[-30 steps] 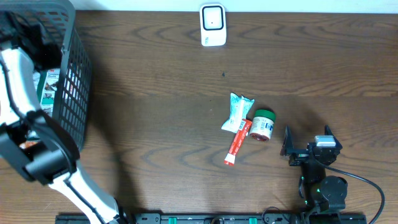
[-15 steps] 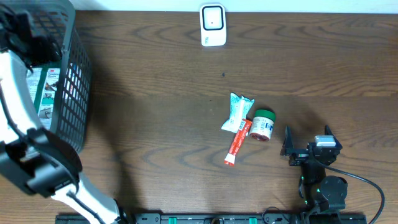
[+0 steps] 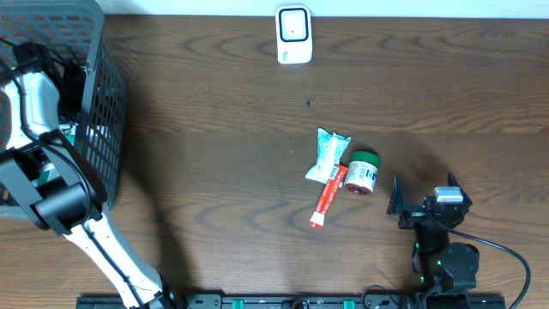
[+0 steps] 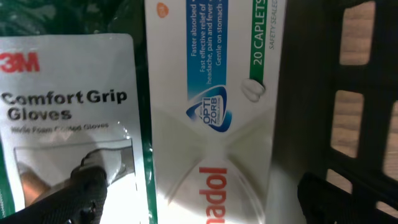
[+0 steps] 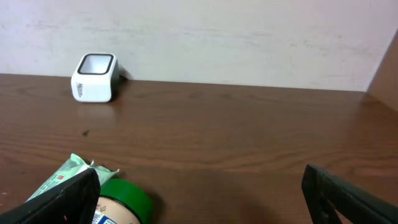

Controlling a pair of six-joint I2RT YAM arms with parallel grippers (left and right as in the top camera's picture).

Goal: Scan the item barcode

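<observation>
Left pincer hangs spread inside the basket at far left, straddling the caplet box beside the gloves pack, likely to lift it toward the scanner; right pincer sits spread.

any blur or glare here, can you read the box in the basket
Left wrist: caplet box print readable, slightly soft; glove packet window has a pale sheen; the left fingers at the bottom are dark and blurred. Overhead: evenly lit, basket casts a soft shadow on the table. Right wrist: scanner sharp, right fingers blurred.
</observation>
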